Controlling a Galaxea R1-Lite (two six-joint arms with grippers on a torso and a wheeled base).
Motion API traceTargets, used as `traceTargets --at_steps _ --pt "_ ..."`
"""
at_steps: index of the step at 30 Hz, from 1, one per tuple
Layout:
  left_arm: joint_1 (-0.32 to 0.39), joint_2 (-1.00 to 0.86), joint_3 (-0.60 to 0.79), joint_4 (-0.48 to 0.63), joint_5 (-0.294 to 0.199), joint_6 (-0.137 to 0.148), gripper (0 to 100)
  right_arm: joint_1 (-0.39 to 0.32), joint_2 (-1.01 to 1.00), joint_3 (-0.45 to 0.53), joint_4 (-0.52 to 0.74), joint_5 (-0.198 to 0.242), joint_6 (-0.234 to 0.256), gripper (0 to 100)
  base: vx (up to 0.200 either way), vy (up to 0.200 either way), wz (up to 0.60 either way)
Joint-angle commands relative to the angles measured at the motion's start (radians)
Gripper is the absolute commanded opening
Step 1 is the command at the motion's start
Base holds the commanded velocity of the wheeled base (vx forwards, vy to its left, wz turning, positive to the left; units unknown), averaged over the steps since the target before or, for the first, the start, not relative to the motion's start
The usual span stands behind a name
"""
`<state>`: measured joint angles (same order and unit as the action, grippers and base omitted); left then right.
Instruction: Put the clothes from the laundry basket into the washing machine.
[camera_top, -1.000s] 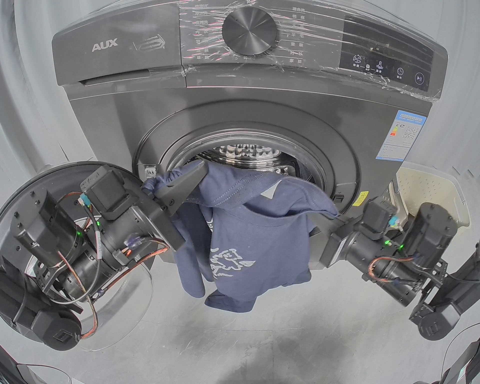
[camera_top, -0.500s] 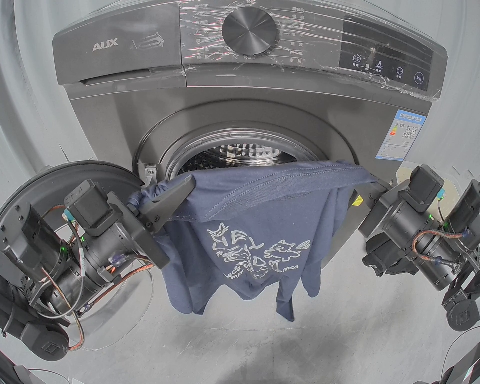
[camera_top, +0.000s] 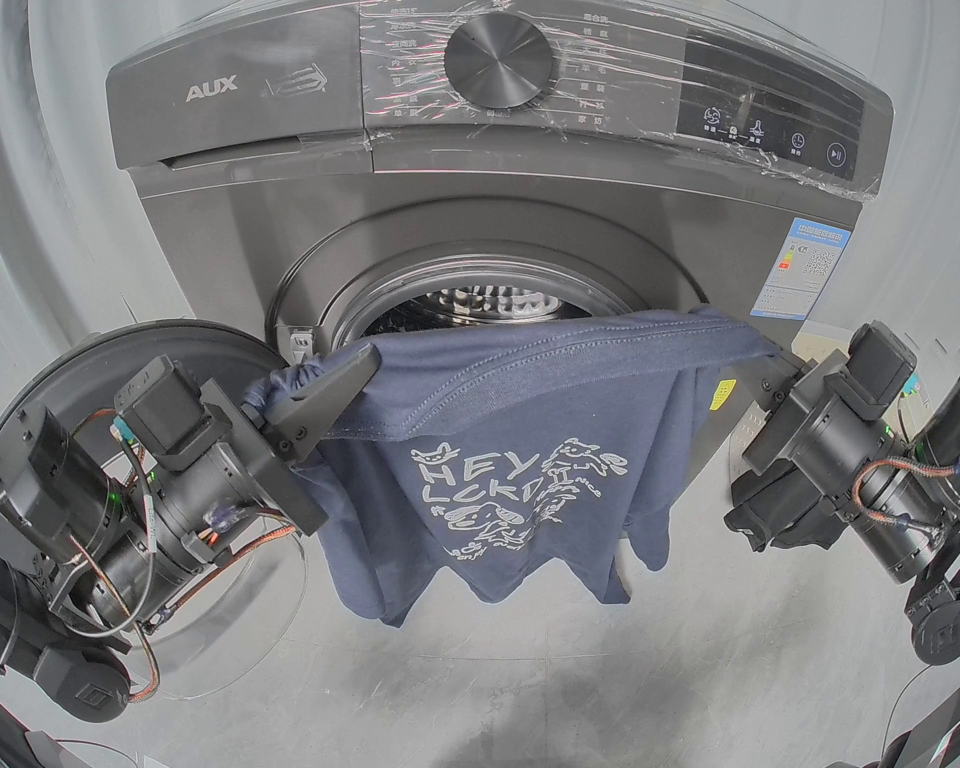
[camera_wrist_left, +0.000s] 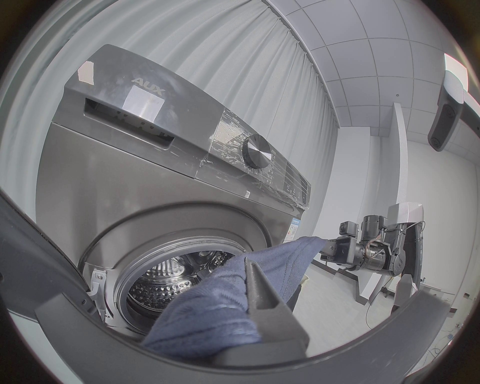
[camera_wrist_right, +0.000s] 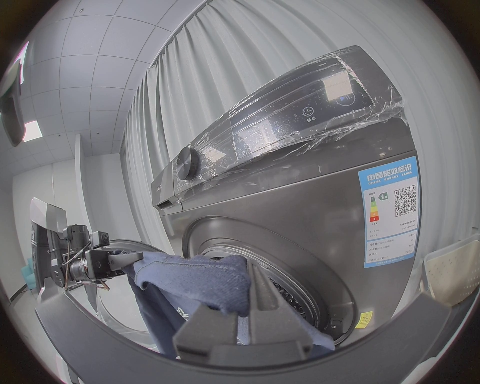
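Washer (camera_top: 300, 230): standing with its door (camera_top: 90, 370) hanging open on the left; the drum (camera_top: 490, 298) is showing above the cloth.
Shirt (camera_top: 520, 450): hanging as a wide sheet across the mouth, outside the drum. A second ago it was bunching at the rim; now its top hem is stretching taut.
Right gripper (camera_top: 778, 366): pinching the shirt's right corner, having swung outward and up to the washer's right side.
Left gripper (camera_top: 315, 390): pinching the left corner near the hinge, drifting slightly outward.
Meaning: the spreading is probably lining the shirt up for loading; it is still waiting to be pushed in.
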<state>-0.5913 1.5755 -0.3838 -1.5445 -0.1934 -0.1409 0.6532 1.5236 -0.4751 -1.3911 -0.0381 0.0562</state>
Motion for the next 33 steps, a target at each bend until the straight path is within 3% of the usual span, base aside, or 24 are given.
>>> traceTargets --at_steps 1,22,27,29,33 --pt "0.001 -0.014 -0.004 0.001 0.0 -0.002 0 0.0 -0.014 0.02 0.0 0.001 -0.004 0 0.0 0.0 0.0" --pt "-0.001 -0.012 -0.017 0.006 0.003 -0.002 0 0.0 -0.02 0.013 -0.002 0.004 -0.007 0 0.0 0.0 0.0" --pt "-0.024 0.043 0.003 0.007 0.0 0.001 0 -0.004 0.0 0.069 0.006 -0.003 -0.004 0 0.0 0.0 0.0" --pt "-0.055 0.12 -0.027 -0.002 0.002 0.007 0 -0.007 0.063 0.128 0.009 -0.008 0.005 0 0.0 0.0 0.0" --pt "-0.081 0.193 -0.112 -0.003 0.003 0.026 0 0.022 0.107 0.148 0.0 -0.008 0.007 0 0.0 0.0 0.0"
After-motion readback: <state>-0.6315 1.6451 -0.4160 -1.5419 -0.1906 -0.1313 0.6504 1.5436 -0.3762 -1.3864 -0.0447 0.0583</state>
